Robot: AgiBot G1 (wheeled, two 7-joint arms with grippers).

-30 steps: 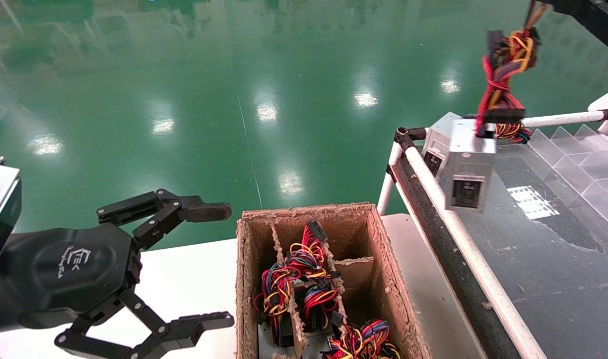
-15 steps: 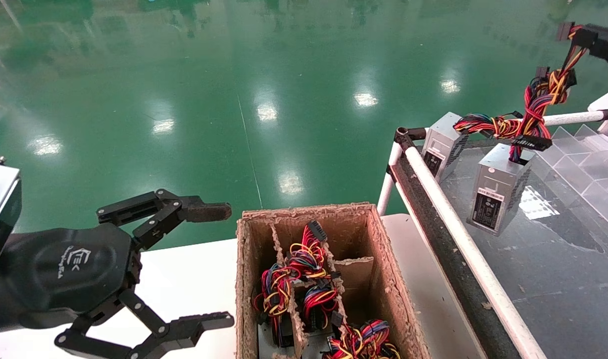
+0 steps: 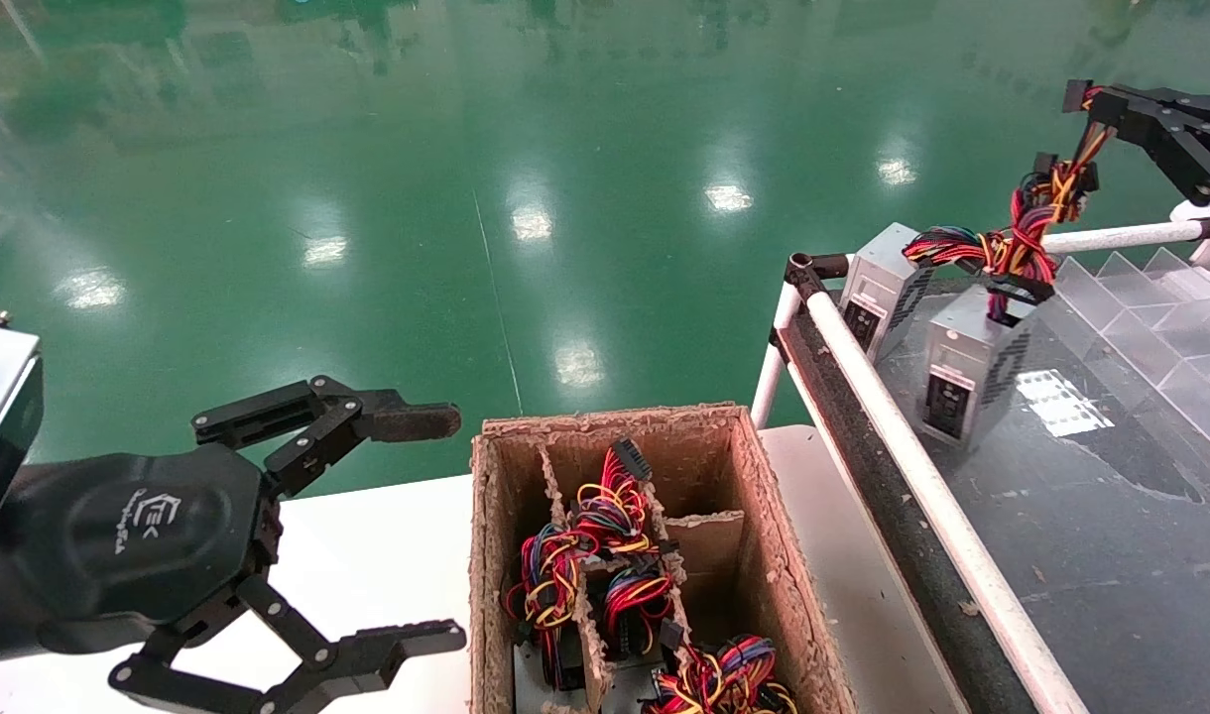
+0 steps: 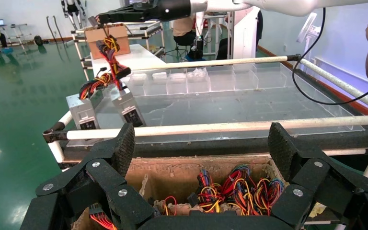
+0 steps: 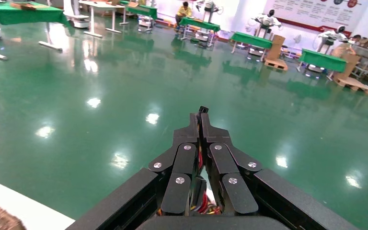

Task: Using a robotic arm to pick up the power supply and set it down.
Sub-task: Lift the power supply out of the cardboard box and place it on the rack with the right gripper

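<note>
The power supply [image 3: 967,372], a silver-grey box with a vented side, stands upright on or just above the dark belt [image 3: 1091,516] at the right. Its red, yellow and black wire bundle [image 3: 1046,193] rises to my right gripper [image 3: 1096,99], which is shut on the wires near the plugs. The right wrist view shows wires [image 5: 201,160] pinched between the shut fingers of that gripper [image 5: 200,120]. My left gripper [image 3: 436,528] stays open at the lower left, beside the cardboard box, holding nothing. From the left wrist, the power supply [image 4: 129,109] hangs below the right arm.
A second power supply [image 3: 881,286] stands just behind the first, by the white rail [image 3: 893,426]. A cardboard box [image 3: 764,496] with dividers holds several more wired units. Clear plastic trays [image 3: 1160,307] line the belt's far side. A white table [image 3: 367,555] carries the box.
The right gripper has come down and the power supply with it, from swinging high above the rail to upright at belt level. It also turned about its wires. The left arm stayed still.
</note>
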